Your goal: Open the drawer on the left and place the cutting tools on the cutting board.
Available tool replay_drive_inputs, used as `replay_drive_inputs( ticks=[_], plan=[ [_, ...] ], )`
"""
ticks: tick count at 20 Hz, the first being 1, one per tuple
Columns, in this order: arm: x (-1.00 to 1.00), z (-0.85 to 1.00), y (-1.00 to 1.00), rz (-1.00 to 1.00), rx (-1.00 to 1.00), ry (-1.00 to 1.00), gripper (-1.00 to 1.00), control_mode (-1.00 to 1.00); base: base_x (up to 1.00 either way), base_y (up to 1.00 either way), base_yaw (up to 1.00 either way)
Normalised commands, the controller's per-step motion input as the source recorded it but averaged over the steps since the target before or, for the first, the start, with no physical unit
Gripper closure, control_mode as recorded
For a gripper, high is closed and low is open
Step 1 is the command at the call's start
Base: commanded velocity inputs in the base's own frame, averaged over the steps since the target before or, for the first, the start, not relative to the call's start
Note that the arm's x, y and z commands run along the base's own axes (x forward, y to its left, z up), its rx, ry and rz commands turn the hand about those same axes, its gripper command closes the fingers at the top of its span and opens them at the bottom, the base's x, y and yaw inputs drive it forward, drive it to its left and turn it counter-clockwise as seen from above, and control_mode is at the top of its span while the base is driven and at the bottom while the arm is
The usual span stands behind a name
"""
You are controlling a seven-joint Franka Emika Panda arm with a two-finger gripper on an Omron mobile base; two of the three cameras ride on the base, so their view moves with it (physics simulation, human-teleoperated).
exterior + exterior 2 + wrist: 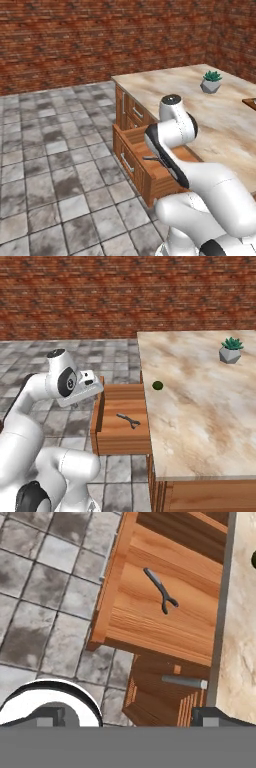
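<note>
The wooden drawer (pixel 120 423) on the counter's (pixel 200 406) left side stands pulled fully out, and one slim forked cutting tool (pixel 128 420) lies flat on its floor, near the middle. The white arm's gripper (pixel 92 387) hangs above the drawer's outer front edge with its jaws spread wide and nothing between them. To do this step well it should probably descend straight over the tool's narrow shaft (not the forked end), jaws across it, before closing.
</note>
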Motion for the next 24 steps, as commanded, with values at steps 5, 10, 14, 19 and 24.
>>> replay_drive_inputs(
  ticks=[5,10,14,19,24],
  plan=[
    [0.26,-0.28,-0.27,0.11,0.02,0.02,-1.00,-1.00,0.00,0.00,0.00],
    [0.33,-0.34,-0.27,0.12,0.01,0.01,-1.00,-1.00,0.00,0.00,0.00],
    [0.32,-0.29,-0.17,0.12,0.00,0.00,-1.00,-1.00,0.00,0.00,0.00],
    [0.30,-0.28,-0.04,0.11,0.00,0.00,-1.00,-1.00,0.00,0.00,0.00],
    [0.30,-0.31,-0.03,0.13,0.00,0.00,-1.00,-1.00,0.00,0.00,0.00]
  ],
)
